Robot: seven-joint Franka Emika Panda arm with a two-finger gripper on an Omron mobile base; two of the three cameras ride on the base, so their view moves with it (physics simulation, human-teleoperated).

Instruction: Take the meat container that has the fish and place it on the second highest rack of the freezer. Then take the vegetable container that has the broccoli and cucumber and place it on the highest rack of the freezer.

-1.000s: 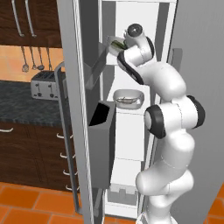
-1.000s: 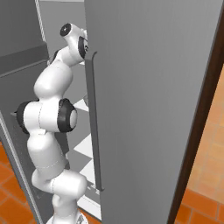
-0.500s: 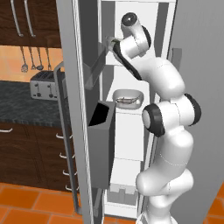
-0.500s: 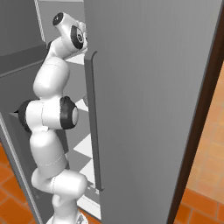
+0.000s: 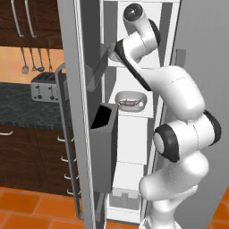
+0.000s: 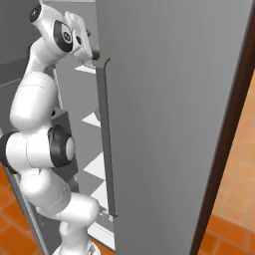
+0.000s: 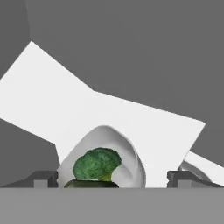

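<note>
Arm reaches high into the open freezer [image 5: 134, 147], wrist up by the top shelf area in left base view. In hand view the veg bowl [image 7: 127, 159] sits right at the gripper [image 7: 113, 179], against a white rack [image 7: 144, 127] w/ grey freezer walls behind; can't tell if the bowl rests on the rack or hangs just over it. Broccoli [image 7: 96, 163] lies in the bowl, cucumber [image 7: 91, 184] just below it at the frame's bottom edge, mostly cut off. Fingertips [image 7: 43, 178] stand wide apart either side of the bowl; whether they actually pinch its rim I can't tell, contact is hidden at the bottom edge. Lower down in left base view, the meat bowl [image 5: 130, 100] sits on a white shelf inside the freezer, fish [image 5: 129, 103] in it, well below the wrist. Freezer door [image 6: 164, 114] w/ its long bar handle [image 6: 107, 139] is swung open in left base view. Toaster [image 5: 44, 86] on the dark counter [image 5: 27, 107] to the left, utensils [image 5: 31, 62] hanging above.
</note>
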